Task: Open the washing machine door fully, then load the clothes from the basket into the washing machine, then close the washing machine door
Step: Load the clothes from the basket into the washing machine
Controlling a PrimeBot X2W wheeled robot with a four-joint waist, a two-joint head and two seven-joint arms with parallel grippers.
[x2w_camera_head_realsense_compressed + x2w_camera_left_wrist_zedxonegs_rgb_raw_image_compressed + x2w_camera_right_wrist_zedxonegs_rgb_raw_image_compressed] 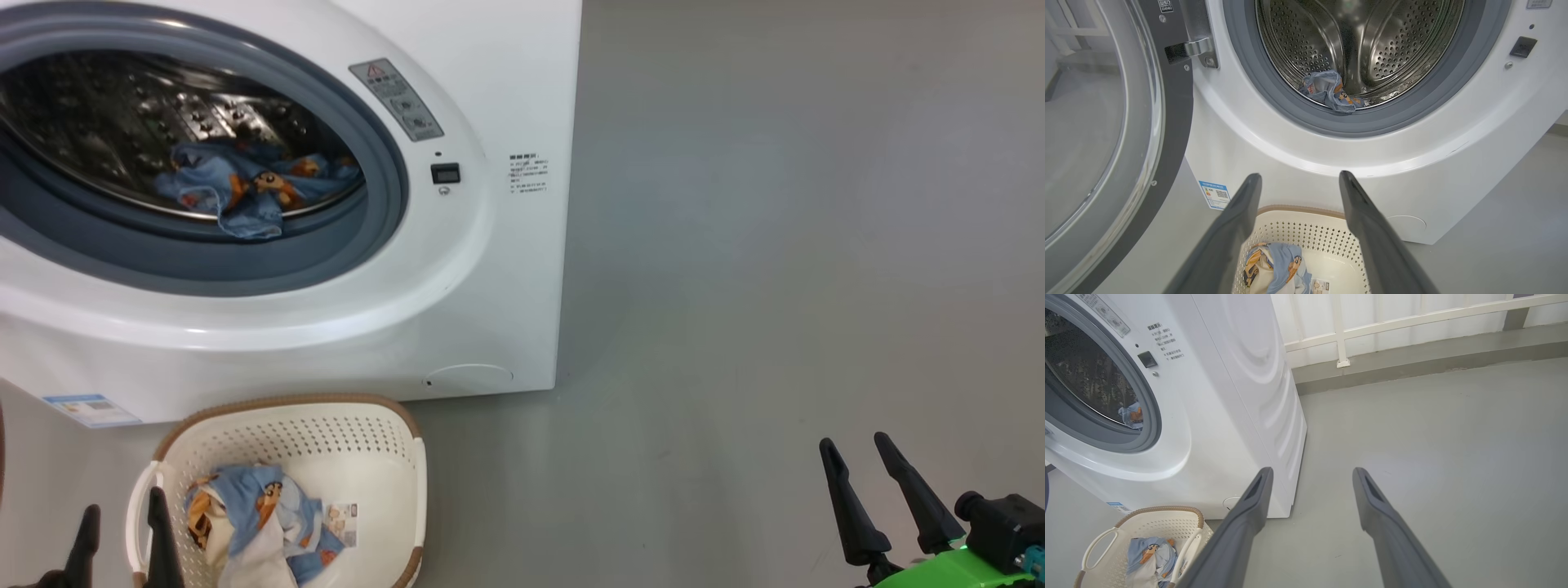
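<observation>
Head view shows left hand (122, 505) and right hand (856, 443) spread empty, clothes (255, 513) in the basket (287, 403).

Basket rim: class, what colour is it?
Brown, with a woven look: the rim tops a cream basket. The head view shows it best.

Basket (392, 465) sits on the floor (775, 245) right in front of the washing machine (490, 286), clothes (253, 506) in it. One garment (245, 192) lies in the drum (122, 114), door (1171, 122) open at its left.
</observation>
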